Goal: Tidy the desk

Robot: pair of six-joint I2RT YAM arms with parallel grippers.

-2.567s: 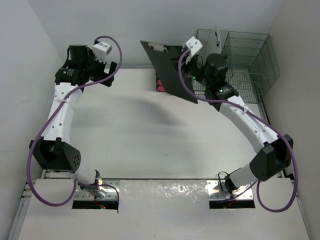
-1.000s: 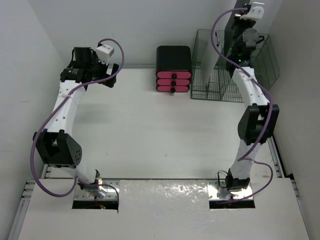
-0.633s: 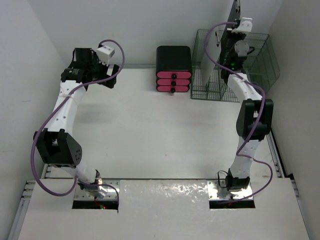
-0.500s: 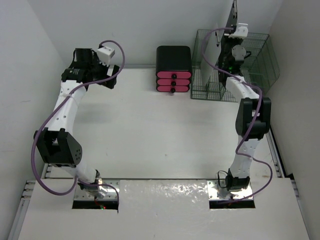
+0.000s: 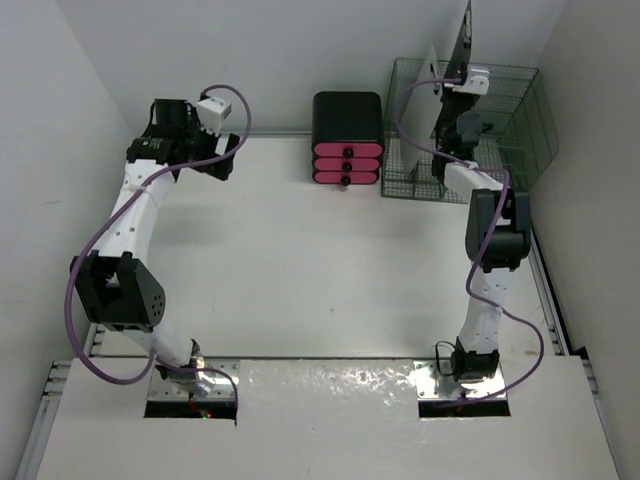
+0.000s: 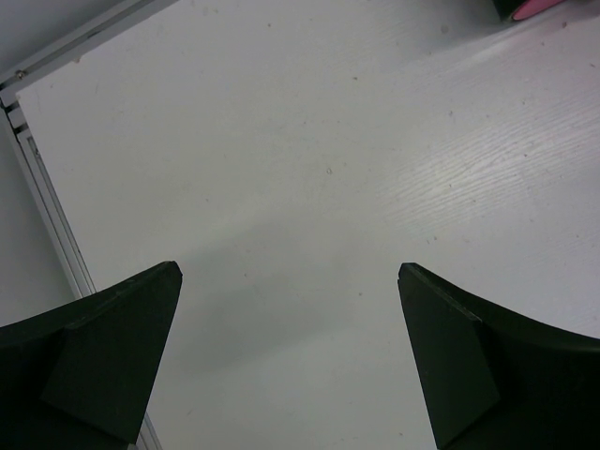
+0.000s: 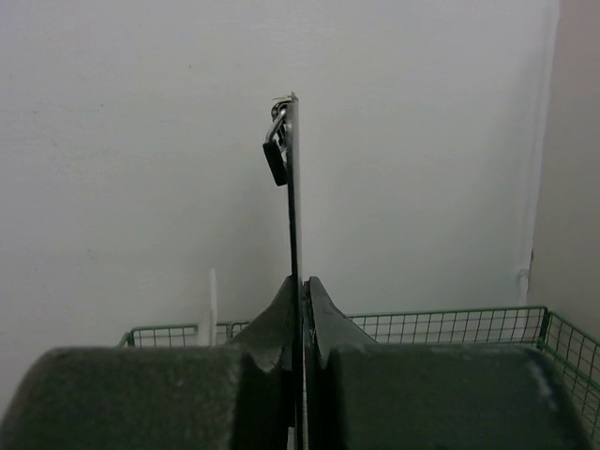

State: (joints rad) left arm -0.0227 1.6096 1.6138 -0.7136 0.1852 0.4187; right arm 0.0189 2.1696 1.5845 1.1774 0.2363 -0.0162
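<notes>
The desk is a large white tabletop with metal rails. My right gripper is shut on the black clipboard and holds it upright, edge-on, above the green wire rack at the back right. In the right wrist view the clipboard stands as a thin vertical line between my fingers, its metal clip at the top. My left gripper is open and empty above the desk's back left; its wrist view shows bare desk between the fingers.
A black-and-pink drawer unit stands at the back middle, its pink corner also in the left wrist view. A white sheet stands in the wire rack. The desk's left rail runs close to my left gripper. Walls close in on three sides.
My right arm has swung the clipboard from over the desk's back middle, turned it upright and lowered it toward the wire rack. The left arm has barely moved.
</notes>
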